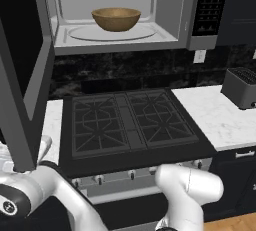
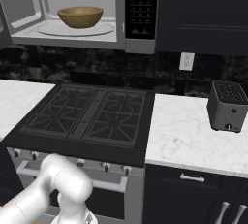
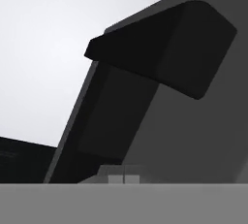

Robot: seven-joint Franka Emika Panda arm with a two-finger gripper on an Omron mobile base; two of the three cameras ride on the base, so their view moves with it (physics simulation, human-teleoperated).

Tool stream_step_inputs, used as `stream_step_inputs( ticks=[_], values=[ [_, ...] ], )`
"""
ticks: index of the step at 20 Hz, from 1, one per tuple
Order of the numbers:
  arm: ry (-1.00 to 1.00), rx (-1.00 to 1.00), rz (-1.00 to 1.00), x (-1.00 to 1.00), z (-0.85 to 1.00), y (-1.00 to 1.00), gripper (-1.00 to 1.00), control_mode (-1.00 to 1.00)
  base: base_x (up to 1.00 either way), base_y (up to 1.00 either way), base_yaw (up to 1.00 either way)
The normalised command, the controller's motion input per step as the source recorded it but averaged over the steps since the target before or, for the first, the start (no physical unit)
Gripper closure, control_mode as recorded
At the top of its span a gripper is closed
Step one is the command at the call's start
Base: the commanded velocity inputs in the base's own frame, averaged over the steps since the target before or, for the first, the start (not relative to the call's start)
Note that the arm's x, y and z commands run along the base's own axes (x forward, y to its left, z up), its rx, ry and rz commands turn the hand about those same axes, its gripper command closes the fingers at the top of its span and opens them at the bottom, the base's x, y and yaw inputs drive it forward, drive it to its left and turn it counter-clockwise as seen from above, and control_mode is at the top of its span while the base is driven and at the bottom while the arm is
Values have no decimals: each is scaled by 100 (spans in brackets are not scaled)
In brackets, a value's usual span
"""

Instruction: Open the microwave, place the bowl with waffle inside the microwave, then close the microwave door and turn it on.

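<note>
The microwave (image 1: 172, 34) hangs above the stove with its cavity exposed. On its turntable sits the wooden bowl (image 1: 116, 19) (image 2: 80, 17); its wall hides the waffle. The microwave door (image 1: 22, 65) stands swung out to the left, edge toward me. In the hand view the grey door frame (image 3: 203, 140) and its dark handle (image 3: 164, 58) loom very close. My gripper (image 3: 123, 178) sits just below that handle, fingers together and holding nothing. The black button panel (image 2: 140, 5) is at the microwave's right.
A black gas stove (image 1: 130, 120) lies below the microwave, with knobs along its front. A dark toaster (image 2: 227, 105) stands on the white counter (image 2: 184, 136) to the right. My arm's white elbow (image 1: 190, 185) is low in front of the oven.
</note>
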Motion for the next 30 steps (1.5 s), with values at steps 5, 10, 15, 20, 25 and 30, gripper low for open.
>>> stream_step_inputs(
  ticks=[5,10,15,20,25,30],
  values=[
    [-21,40,3,-23,77,-49,100,-100,0,0,0],
    [-24,58,11,-48,60,-100,100,-100,0,0,0],
    [-20,59,9,-55,59,-100,100,-100,0,0,0],
    [-9,53,9,-52,42,-100,100,-100,0,0,0],
    [3,40,8,-7,32,-100,100,-100,0,0,0],
    [25,23,18,10,33,-100,100,-100,0,0,0]
  ],
)
